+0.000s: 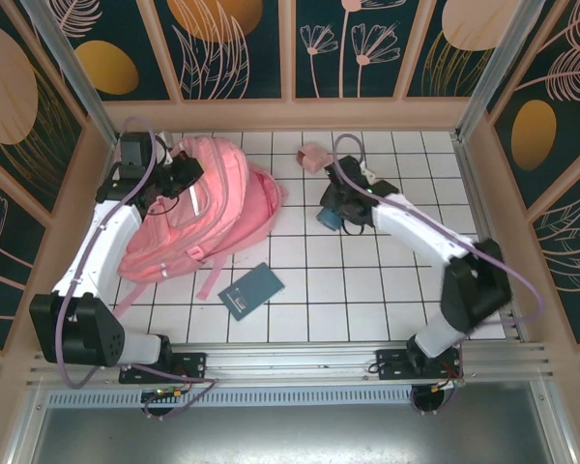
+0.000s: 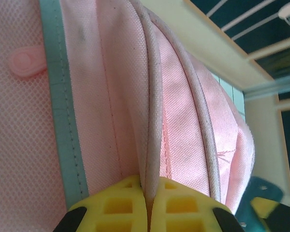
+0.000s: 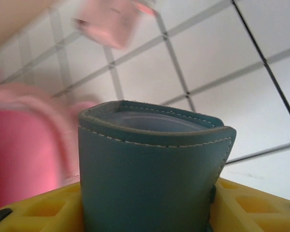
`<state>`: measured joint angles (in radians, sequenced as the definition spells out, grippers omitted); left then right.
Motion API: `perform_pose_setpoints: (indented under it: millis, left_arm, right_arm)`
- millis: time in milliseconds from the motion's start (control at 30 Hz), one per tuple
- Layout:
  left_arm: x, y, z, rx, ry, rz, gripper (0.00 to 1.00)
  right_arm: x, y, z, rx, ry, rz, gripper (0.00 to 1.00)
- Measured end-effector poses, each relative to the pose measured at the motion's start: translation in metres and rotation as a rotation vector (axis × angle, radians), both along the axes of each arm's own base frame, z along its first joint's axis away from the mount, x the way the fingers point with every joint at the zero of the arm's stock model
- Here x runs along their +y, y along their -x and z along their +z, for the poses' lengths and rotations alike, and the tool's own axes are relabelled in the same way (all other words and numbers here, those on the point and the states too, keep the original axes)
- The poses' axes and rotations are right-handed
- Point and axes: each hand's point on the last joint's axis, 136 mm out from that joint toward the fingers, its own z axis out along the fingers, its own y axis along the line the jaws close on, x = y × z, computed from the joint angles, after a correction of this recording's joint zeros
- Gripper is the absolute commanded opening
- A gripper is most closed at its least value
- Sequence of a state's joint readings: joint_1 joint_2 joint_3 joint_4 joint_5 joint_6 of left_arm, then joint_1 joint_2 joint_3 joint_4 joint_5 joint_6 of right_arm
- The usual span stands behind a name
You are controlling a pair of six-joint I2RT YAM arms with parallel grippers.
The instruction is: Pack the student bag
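Observation:
The student bag (image 1: 213, 208), a big pink backpack with white stripes, lies at the back left of the tiled table. My left gripper (image 1: 179, 179) is at its upper left side. In the left wrist view that gripper (image 2: 149, 208) is shut on a pale piped seam of the bag (image 2: 111, 96). A teal stitched leather case (image 3: 150, 159) stands between the yellow fingers of my right gripper (image 3: 150, 203), which press on both of its sides. From above, the right gripper (image 1: 331, 215) and the case (image 1: 325, 221) are just right of the bag.
A small pink pouch (image 1: 313, 157) sits near the back wall, blurred in the right wrist view (image 3: 111, 21). A dark teal notebook (image 1: 250, 290) lies on the tiles in front of the bag. Wooden walls close in the table on three sides.

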<state>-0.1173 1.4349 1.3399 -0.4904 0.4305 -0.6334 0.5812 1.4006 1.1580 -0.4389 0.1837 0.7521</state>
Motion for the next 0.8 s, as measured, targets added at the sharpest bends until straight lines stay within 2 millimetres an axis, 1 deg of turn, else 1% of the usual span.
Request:
perform_pose_setpoints:
  millis: [67, 100, 167, 200, 300, 433, 500, 567, 633, 700, 767, 800]
  left_arm:
    - [-0.017, -0.001, 0.005, 0.005, -0.007, -0.066, 0.00]
    - [-0.027, -0.001, 0.008, 0.006, -0.005, -0.105, 0.00]
    - [-0.044, 0.001, 0.014, 0.007, 0.006, -0.174, 0.00]
    - [-0.053, 0.002, 0.019, 0.003, 0.012, -0.211, 0.00]
    - [-0.074, 0.008, 0.030, -0.015, 0.031, -0.303, 0.00]
    - [-0.086, 0.017, 0.042, -0.046, 0.050, -0.383, 0.00]
    - [-0.090, 0.021, 0.044, -0.053, 0.056, -0.414, 0.00]
    - [-0.094, 0.025, 0.044, -0.055, 0.061, -0.440, 0.00]
    - [-0.095, 0.028, 0.043, -0.053, 0.062, -0.453, 0.00]
    - [-0.095, 0.028, 0.042, -0.052, 0.061, -0.454, 0.00]
    - [-0.095, 0.027, 0.040, -0.058, 0.062, -0.453, 0.00]
    - [-0.095, 0.027, 0.040, -0.061, 0.063, -0.451, 0.00]
  right_arm:
    - [0.007, 0.007, 0.027, -0.079, -0.057, 0.072, 0.47]
    - [0.014, 0.008, 0.038, -0.109, -0.086, 0.114, 0.46]
    - [0.029, 0.009, 0.049, -0.144, -0.127, 0.185, 0.46]
    - [0.038, 0.011, 0.049, -0.145, -0.142, 0.224, 0.46]
    - [0.067, 0.017, 0.036, -0.110, -0.165, 0.329, 0.45]
    - [0.099, 0.026, 0.004, -0.025, -0.163, 0.419, 0.46]
    - [0.112, 0.025, -0.007, 0.004, -0.150, 0.440, 0.47]
    - [0.123, 0.022, -0.016, 0.022, -0.142, 0.447, 0.50]
    - [0.128, 0.014, -0.022, 0.035, -0.131, 0.433, 0.51]
    - [0.132, 0.003, -0.030, 0.048, -0.118, 0.401, 0.54]
    - [0.135, -0.009, -0.040, 0.068, -0.100, 0.360, 0.55]
    - [0.137, -0.015, -0.044, 0.077, -0.092, 0.345, 0.59]
